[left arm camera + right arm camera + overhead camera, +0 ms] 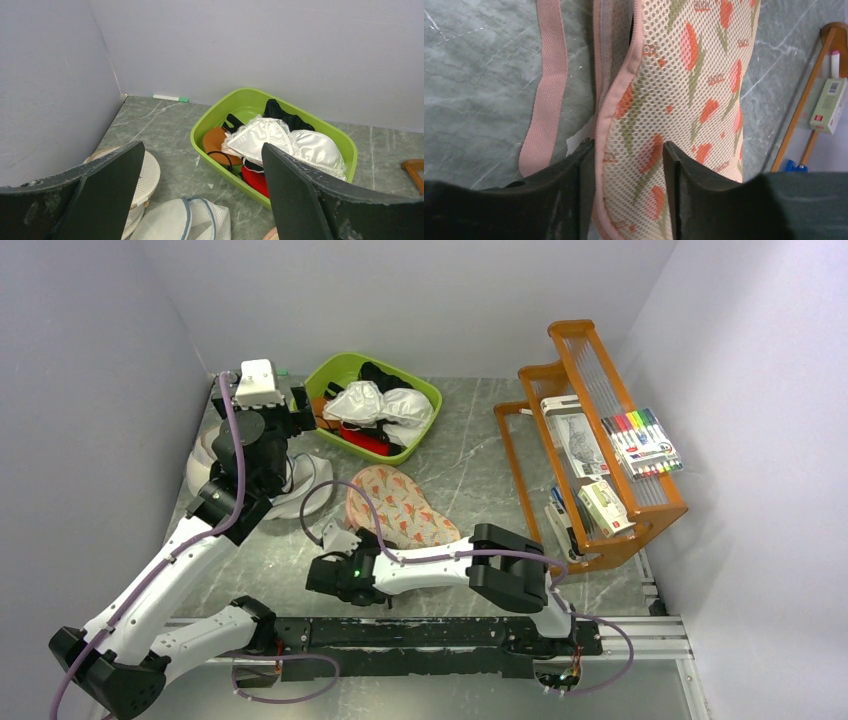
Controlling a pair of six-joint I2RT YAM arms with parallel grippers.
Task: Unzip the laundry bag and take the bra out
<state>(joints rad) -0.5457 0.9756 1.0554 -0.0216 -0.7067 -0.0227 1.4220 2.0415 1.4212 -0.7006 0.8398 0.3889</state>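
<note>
This is a robot test cell in a lab, not a home. Plain pale walls box in a grey marble-patterned table on three sides. Two white and black robot arms, the left and the right, are bolted to a black rail along the near edge, and purple cables loop along them. The household things look laid out as props. There is a green tub of underwear, white mesh bags and a pink flowered pouch. An orange rack holds marker pens and small boxes.
</note>
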